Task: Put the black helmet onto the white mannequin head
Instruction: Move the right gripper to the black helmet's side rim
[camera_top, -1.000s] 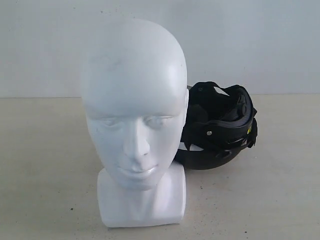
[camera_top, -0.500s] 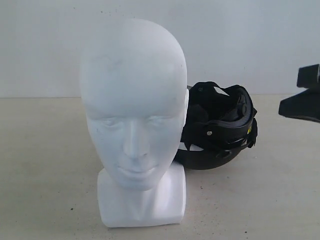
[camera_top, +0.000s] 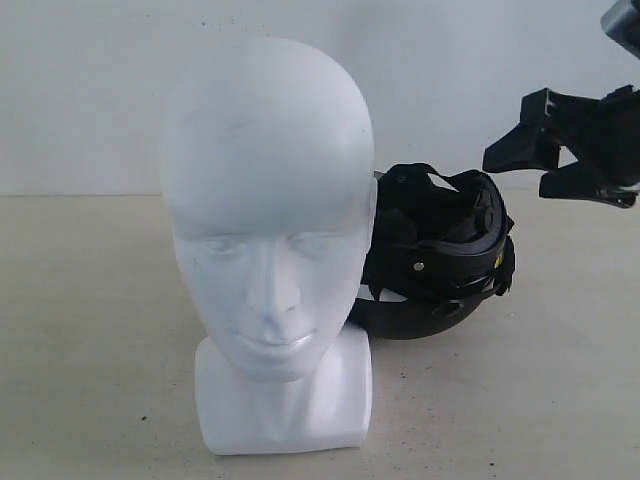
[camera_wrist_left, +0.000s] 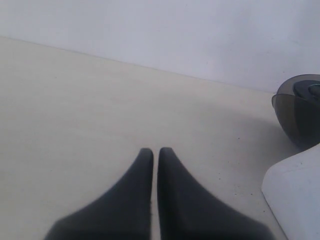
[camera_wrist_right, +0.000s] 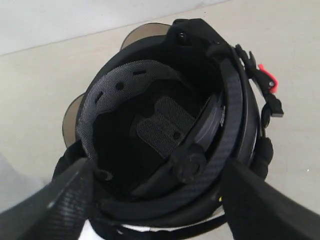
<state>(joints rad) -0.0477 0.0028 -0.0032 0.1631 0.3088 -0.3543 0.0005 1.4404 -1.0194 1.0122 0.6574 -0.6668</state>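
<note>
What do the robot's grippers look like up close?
Both are black. The left gripper has smooth, matte fingers that are broad at the base and curve in to narrow, rounded tips. The right gripper looks blocky and angular; close up its fingers look smooth and plain. A grey arm part shows above it. No cables or markings are visible.

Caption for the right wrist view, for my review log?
Open right hand poised above the black helmet, its padded interior exposed.

light: bright, diffuse | shadows: faint | glare: sheen on white mannequin head (camera_top: 340, 150) | blur: left gripper (camera_wrist_left: 155, 151)
</note>
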